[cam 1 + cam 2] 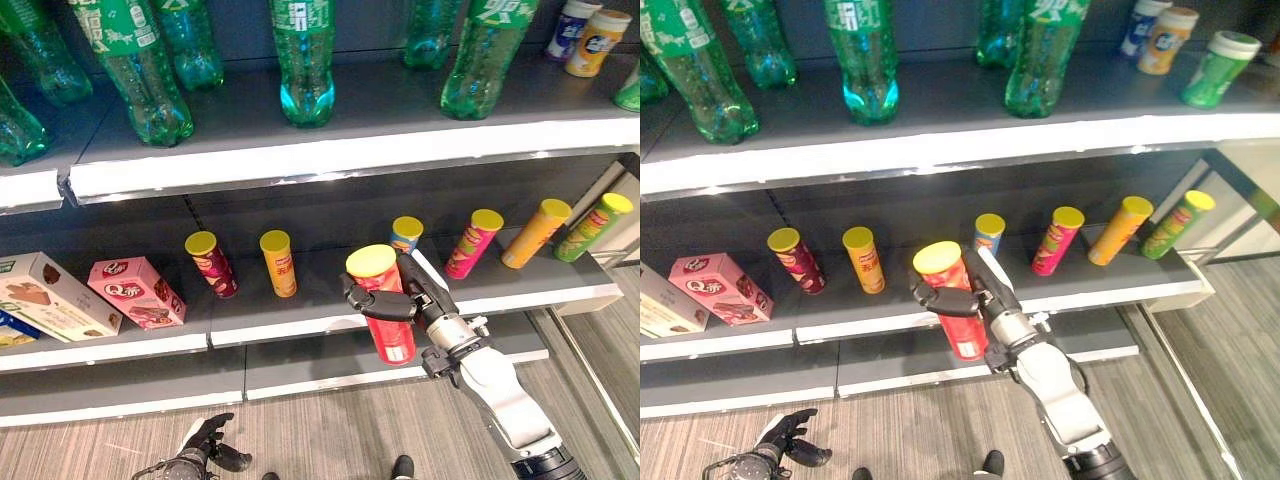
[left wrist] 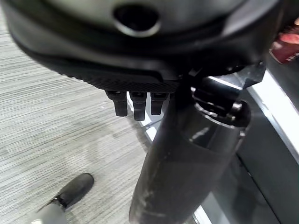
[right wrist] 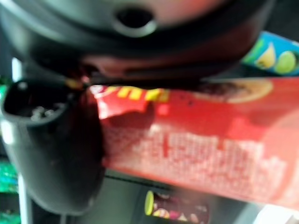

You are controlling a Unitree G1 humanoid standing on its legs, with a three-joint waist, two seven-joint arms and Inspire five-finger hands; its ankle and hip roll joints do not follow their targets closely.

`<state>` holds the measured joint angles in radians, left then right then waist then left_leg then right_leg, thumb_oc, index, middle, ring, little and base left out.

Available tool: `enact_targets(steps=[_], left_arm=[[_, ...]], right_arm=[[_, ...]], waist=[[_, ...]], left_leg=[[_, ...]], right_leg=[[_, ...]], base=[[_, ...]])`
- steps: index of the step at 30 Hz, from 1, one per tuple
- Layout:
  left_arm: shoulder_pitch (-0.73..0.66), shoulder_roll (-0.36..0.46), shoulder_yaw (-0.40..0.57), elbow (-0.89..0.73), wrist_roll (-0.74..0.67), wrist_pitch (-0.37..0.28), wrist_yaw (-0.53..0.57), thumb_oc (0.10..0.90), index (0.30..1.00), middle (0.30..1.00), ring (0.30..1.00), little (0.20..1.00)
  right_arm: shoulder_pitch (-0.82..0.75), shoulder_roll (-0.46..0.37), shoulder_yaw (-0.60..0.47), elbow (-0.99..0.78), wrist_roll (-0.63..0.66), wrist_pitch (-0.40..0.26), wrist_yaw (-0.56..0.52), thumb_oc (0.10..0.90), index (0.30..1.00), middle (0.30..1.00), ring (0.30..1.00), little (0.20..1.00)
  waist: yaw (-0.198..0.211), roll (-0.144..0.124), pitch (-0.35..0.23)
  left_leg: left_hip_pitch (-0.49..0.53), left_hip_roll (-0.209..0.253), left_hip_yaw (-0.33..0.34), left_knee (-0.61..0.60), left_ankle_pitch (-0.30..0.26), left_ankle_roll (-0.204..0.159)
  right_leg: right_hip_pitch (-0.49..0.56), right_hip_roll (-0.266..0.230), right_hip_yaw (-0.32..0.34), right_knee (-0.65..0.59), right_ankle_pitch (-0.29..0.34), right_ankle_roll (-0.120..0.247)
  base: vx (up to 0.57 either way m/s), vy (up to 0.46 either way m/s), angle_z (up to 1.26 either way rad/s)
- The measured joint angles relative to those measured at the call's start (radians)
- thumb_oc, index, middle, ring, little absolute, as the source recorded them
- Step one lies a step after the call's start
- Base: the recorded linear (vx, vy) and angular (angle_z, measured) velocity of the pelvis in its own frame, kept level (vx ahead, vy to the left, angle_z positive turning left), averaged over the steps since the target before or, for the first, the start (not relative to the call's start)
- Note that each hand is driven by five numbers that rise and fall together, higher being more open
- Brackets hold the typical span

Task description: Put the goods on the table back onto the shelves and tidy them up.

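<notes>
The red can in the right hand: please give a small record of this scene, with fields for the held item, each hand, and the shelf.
held item: red can with yellow lid, upright, in front of the middle shelf
right hand: right hand curled round the can
left hand: left hand low over the floor, holds nothing
middle shelf: six yellow-lidded cans in a row, pink box to their left
top shelf: green bottles

Red can, yellow lid, upright, before middle shelf.

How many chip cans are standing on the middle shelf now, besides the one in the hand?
6 on the middle shelf: dark red, orange, blue behind the held red can, pink, orange, green. The right hand may hide others.
</notes>
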<state>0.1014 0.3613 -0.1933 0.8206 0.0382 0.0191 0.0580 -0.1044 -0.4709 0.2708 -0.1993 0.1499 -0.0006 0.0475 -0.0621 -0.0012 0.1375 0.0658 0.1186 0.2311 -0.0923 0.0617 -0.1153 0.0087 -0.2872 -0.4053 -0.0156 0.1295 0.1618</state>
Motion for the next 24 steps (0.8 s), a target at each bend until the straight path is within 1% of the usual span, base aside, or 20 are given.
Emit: enact_targets(steps=[1,2,3,4,6,7,8,9,10,11,13,14,16,18,21,24], left_arm=[[-0.003,0.000,0.000,0.000,-0.003,0.000,0.002,0.800,0.900,0.900,0.900,0.900],[-0.007,-0.002,0.000,-0.006,-0.020,0.000,0.021,0.800,0.900,0.900,0.900,0.900],[-0.010,-0.004,-0.001,-0.010,-0.032,0.000,0.032,0.800,0.900,0.900,0.900,0.900],[-0.012,-0.006,-0.001,-0.016,-0.037,-0.001,0.044,0.800,0.900,0.900,0.900,0.900],[-0.032,-0.008,-0.002,-0.019,-0.038,-0.002,0.058,0.800,0.900,0.900,0.900,0.900],[-0.030,-0.009,-0.003,-0.018,-0.038,-0.002,0.069,0.800,0.900,0.900,0.900,0.900],[-0.036,-0.009,-0.003,-0.018,-0.038,-0.003,0.075,0.800,0.900,0.900,0.900,0.900],[-0.060,-0.009,-0.003,-0.022,-0.039,-0.004,0.090,0.800,0.900,0.900,0.900,0.900],[-0.074,-0.009,-0.005,-0.036,-0.039,-0.004,0.094,0.800,0.900,0.900,0.900,0.900],[-0.080,-0.008,-0.006,-0.045,-0.039,-0.008,0.100,0.800,0.900,0.900,0.900,0.900],[-0.089,-0.008,-0.017,-0.048,-0.041,-0.011,0.109,0.800,0.900,0.900,0.900,0.900],[-0.091,-0.006,-0.024,-0.054,-0.047,-0.013,0.110,0.800,0.900,0.900,0.900,0.900],[-0.110,0.000,-0.038,-0.057,-0.073,-0.023,0.112,0.800,0.900,0.900,0.900,0.900],[-0.126,0.000,-0.041,-0.056,-0.076,-0.023,0.112,0.800,0.900,0.900,0.900,0.900],[-0.130,0.000,-0.042,-0.056,-0.076,-0.023,0.113,0.800,0.900,0.900,0.900,0.900],[-0.141,0.002,-0.043,-0.073,-0.076,-0.024,0.114,0.800,0.900,0.900,0.900,0.900]], right_arm=[[-0.009,0.000,0.000,0.000,-0.018,0.000,-0.013,0.400,0.300,0.300,0.300,0.300],[-0.035,0.004,0.001,0.000,-0.071,0.000,-0.060,0.400,0.300,0.300,0.300,0.300],[-0.046,0.004,0.000,0.000,-0.102,-0.001,-0.088,0.400,0.300,0.300,0.300,0.300],[-0.059,0.006,-0.001,0.000,-0.125,-0.001,-0.112,0.400,0.300,0.300,0.300,0.300],[-0.086,0.006,-0.009,0.000,-0.167,-0.003,-0.156,0.400,0.300,0.300,0.300,0.300],[-0.096,0.006,-0.009,0.000,-0.188,-0.004,-0.178,0.400,0.300,0.300,0.300,0.300],[-0.109,0.007,-0.009,0.000,-0.208,-0.004,-0.197,0.400,0.300,0.300,0.300,0.300],[-0.144,0.006,-0.016,0.001,-0.253,-0.004,-0.244,0.400,0.300,0.300,0.300,0.300],[-0.174,0.006,-0.025,0.006,-0.271,-0.004,-0.270,0.400,0.300,0.300,0.300,0.300],[-0.204,0.007,-0.028,0.016,-0.282,-0.004,-0.284,0.400,0.300,0.300,0.300,0.300],[-0.243,0.009,-0.034,0.039,-0.293,-0.004,-0.307,0.400,0.300,0.300,0.300,0.300],[-0.250,0.009,-0.041,0.039,-0.293,-0.004,-0.316,0.400,0.300,0.300,0.300,0.300],[-0.303,0.017,-0.057,0.039,-0.302,-0.004,-0.367,0.400,0.300,0.300,0.300,0.300],[-0.327,0.021,-0.073,0.039,-0.306,-0.005,-0.391,0.400,0.300,0.300,0.300,0.300],[-0.335,0.021,-0.084,0.039,-0.333,-0.004,-0.413,0.400,0.300,0.300,0.300,0.300],[-0.363,0.021,-0.102,0.037,-0.388,-0.004,-0.454,0.400,0.300,0.300,0.300,0.300]], waist=[[0.002,0.001,0.007],[0.009,0.002,0.032],[0.017,0.006,0.041],[0.024,0.009,0.051],[0.021,0.018,0.073],[0.033,0.025,0.084],[0.035,0.028,0.095],[0.041,0.036,0.120],[0.051,0.043,0.143],[0.047,0.046,0.158],[0.072,0.053,0.171],[0.075,0.054,0.176],[0.083,0.057,0.217],[0.091,0.059,0.236],[0.103,0.060,0.241],[0.103,0.073,0.262]], left_leg=[[-0.005,0.000,-0.009,0.000,0.002,0.001],[-0.013,0.000,-0.022,0.000,0.006,0.001],[-0.021,0.000,-0.026,0.000,0.008,0.001],[-0.030,0.000,-0.028,0.000,0.009,0.001],[-0.051,-0.002,-0.048,0.001,0.016,0.002],[-0.060,-0.002,-0.055,0.001,0.022,0.002],[-0.072,-0.002,-0.061,0.009,0.021,0.002],[-0.118,-0.004,-0.082,0.044,0.018,0.006],[-0.138,-0.003,-0.092,0.063,0.015,0.010],[-0.152,-0.004,-0.105,0.075,0.013,0.012],[-0.171,-0.007,-0.113,0.086,0.012,0.014],[-0.178,-0.008,-0.116,0.091,0.011,0.015],[-0.218,-0.014,-0.135,0.123,0.004,0.018],[-0.251,-0.014,-0.149,0.148,0.002,0.019],[-0.281,-0.014,-0.160,0.163,0.000,0.021],[-0.324,-0.015,-0.176,0.195,-0.005,0.025]], right_leg=[[0.000,0.000,-0.004,0.002,-0.002,0.000],[-0.006,-0.004,-0.009,0.018,-0.013,0.002],[-0.010,-0.004,-0.014,0.019,-0.014,0.002],[-0.020,-0.005,-0.016,0.025,-0.016,0.002],[-0.030,-0.009,-0.033,0.034,-0.020,-0.001],[-0.036,-0.011,-0.037,0.040,-0.021,-0.002],[-0.045,-0.015,-0.043,0.053,-0.028,-0.004],[-0.064,-0.025,-0.062,0.078,-0.039,-0.004],[-0.075,-0.028,-0.063,0.091,-0.041,-0.007],[-0.080,-0.031,-0.065,0.099,-0.044,-0.011],[-0.096,-0.039,-0.068,0.121,-0.053,-0.014],[-0.100,-0.041,-0.069,0.125,-0.054,-0.014],[-0.127,-0.061,-0.080,0.167,-0.071,-0.012],[-0.150,-0.065,-0.084,0.188,-0.078,-0.018],[-0.165,-0.066,-0.087,0.192,-0.080,-0.019],[-0.181,-0.067,-0.096,0.194,-0.080,-0.019]], base=[[-0.03,-0.022,0.32],[-0.05,-0.021,0.26],[-0.05,-0.013,0.20],[-0.05,-0.012,0.13],[-0.06,-0.017,0.24],[-0.06,-0.021,0.25],[-0.08,-0.029,0.40],[-0.06,-0.025,0.44],[-0.06,-0.025,0.47],[-0.03,-0.010,0.28],[-0.04,-0.009,0.17],[0.00,-0.024,0.20],[0.01,-0.026,0.23],[-0.01,-0.007,0.18],[-0.02,-0.003,0.12],[-0.03,0.013,0.13]])
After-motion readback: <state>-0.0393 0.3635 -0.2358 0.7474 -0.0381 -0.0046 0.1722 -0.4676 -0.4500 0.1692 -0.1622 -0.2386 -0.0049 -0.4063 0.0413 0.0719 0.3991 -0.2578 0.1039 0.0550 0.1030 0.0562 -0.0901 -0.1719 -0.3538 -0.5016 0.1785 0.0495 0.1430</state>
